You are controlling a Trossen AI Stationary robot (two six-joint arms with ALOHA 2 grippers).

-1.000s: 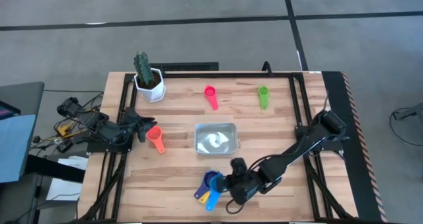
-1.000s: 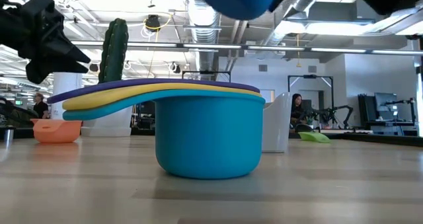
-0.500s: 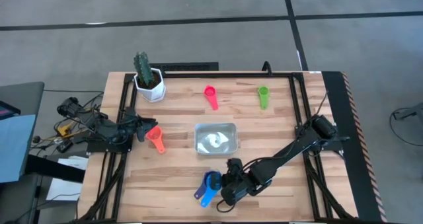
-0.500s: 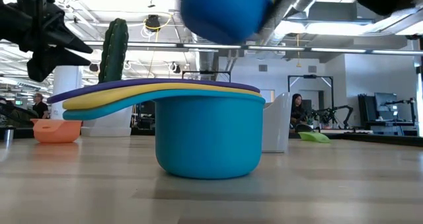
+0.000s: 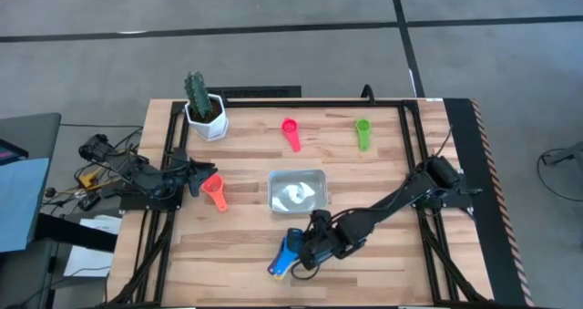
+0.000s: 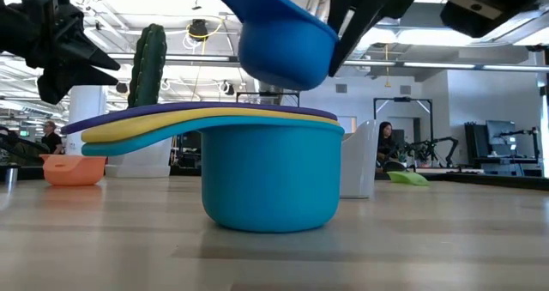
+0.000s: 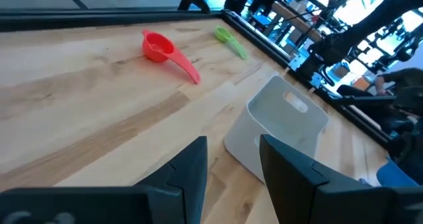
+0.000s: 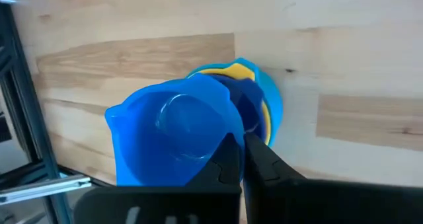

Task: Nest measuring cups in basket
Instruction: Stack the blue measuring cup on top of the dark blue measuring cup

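The blue cup [image 6: 287,44] hangs just above the nested stack [image 6: 268,166] at the table's near edge, pinched by the rim in our right gripper [image 8: 242,159]. We should centre it over the stack, level it, then lower gently. The left gripper [image 7: 232,168], fingers apart, waits beside the orange-red cup [image 5: 215,190].

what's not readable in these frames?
- Nested stack's bowls: in the low view only the teal cup bowl shows; its wall hides the purple and yellow ones.
- Same stack in the high view: covered by the right hand and its blue cup.
- Basket contents: glare in the high view; its wall blocks the left wrist view.
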